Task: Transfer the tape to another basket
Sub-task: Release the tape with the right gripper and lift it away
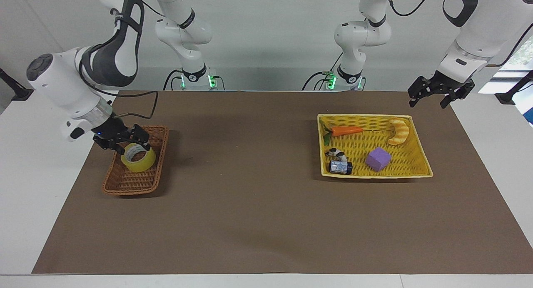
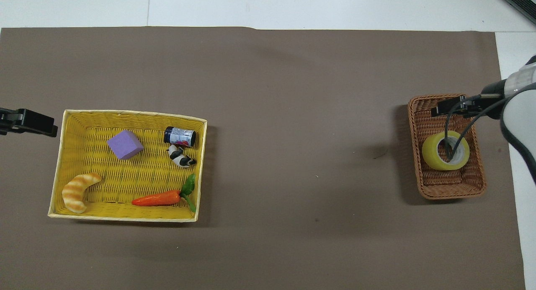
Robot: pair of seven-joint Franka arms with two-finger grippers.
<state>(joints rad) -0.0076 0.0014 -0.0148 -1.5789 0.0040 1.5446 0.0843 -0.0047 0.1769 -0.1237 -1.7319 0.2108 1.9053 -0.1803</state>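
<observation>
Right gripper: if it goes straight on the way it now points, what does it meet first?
Probably the tape, lying in the brown basket below it; the right gripper points down, though depth is unclear.

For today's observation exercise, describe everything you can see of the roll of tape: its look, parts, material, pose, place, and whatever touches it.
The tape is a wide roll of translucent yellow film wound on a pale core with an open middle. It sits in the brown wicker basket, at the right arm's end of the table, slightly tilted with its hole facing mostly upward, in the half of the basket nearer the robots. The right tool hangs well above its rim, fingers spread; they do not touch it. A dark cable crosses over the hole in the overhead view.
</observation>
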